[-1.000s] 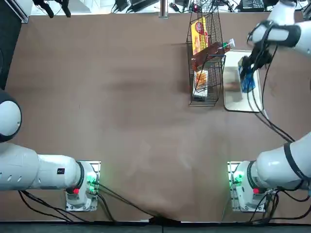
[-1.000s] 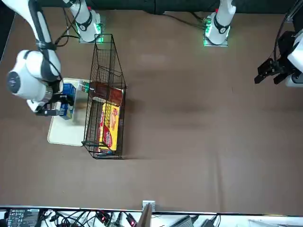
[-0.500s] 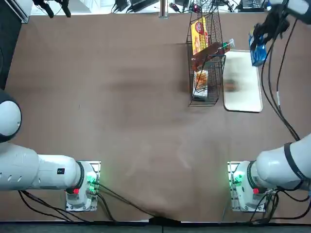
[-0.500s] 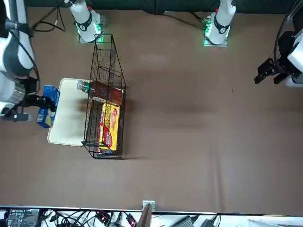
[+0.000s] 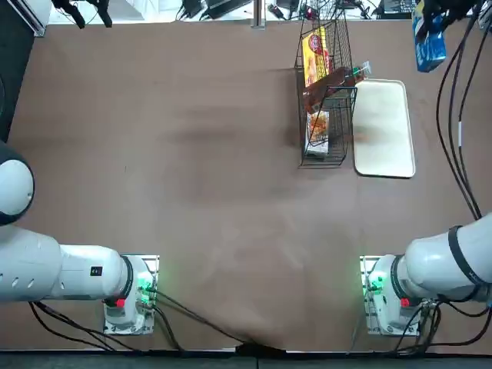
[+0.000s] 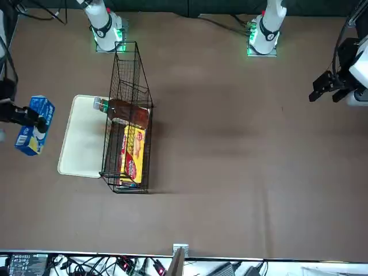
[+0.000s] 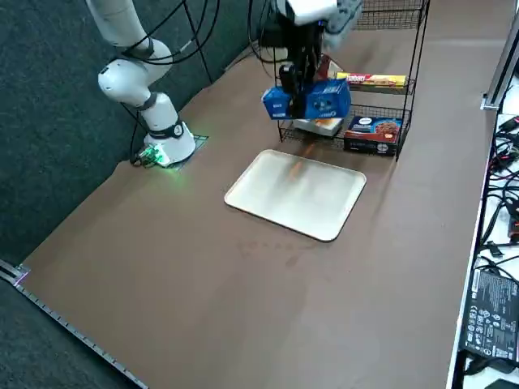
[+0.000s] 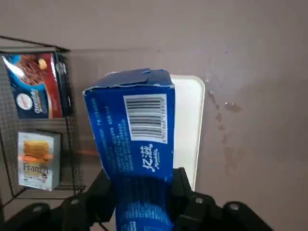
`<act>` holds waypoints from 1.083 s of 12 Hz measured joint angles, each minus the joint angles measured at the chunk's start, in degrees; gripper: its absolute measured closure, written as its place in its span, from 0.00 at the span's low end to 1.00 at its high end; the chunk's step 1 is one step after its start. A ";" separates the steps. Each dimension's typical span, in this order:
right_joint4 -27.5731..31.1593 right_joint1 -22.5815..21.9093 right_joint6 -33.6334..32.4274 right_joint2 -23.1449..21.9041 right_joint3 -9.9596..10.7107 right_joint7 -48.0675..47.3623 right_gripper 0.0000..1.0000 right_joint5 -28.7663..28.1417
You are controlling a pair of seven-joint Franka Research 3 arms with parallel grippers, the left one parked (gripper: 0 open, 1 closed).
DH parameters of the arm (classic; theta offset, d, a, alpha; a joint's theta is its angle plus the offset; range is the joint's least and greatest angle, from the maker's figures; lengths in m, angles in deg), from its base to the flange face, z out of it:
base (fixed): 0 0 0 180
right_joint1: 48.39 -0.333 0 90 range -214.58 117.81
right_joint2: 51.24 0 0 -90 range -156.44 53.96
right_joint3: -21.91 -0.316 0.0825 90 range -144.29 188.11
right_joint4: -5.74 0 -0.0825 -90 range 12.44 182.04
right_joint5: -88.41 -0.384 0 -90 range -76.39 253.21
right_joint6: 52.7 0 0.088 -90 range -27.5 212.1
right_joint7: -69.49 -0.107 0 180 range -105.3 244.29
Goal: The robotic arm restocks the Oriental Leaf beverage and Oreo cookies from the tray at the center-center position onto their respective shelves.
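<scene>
My right gripper (image 7: 302,81) is shut on the Oreo cookies (image 7: 308,101), a blue packet held high in the air. In the top view the Oreo cookies (image 5: 429,40) hang past the tray's far right corner. The fingers (image 8: 103,188) clamp the packet's middle. The white tray (image 5: 382,131) lies bare beside the shelves (image 5: 324,96), a dark wire rack. The Oriental Leaf beverage (image 5: 337,79) lies in the rack, its white cap poking out toward the tray. The front view shows the packet (image 6: 34,132) left of the tray (image 6: 83,141) and rack (image 6: 129,135).
Yellow-and-red boxes (image 6: 132,152) fill a tier of the rack. A dark red cookie box (image 7: 372,134) and a pale box (image 8: 38,160) sit on its lower tiers. Cables and gear (image 5: 231,8) line the table's far edge. The arm bases (image 5: 384,292) glow green.
The right gripper has risen from just above the tray with the blue packet and swung outward, away from the rack. The tray now lies bare.
</scene>
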 joint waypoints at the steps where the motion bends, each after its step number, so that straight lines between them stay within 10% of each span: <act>1: -1.35 -0.04 -0.52 -0.21 -0.08 -0.01 0.45 -0.13; 13: -6.97 -0.63 -3.49 -7.51 -1.05 -14.97 0.45 -25.26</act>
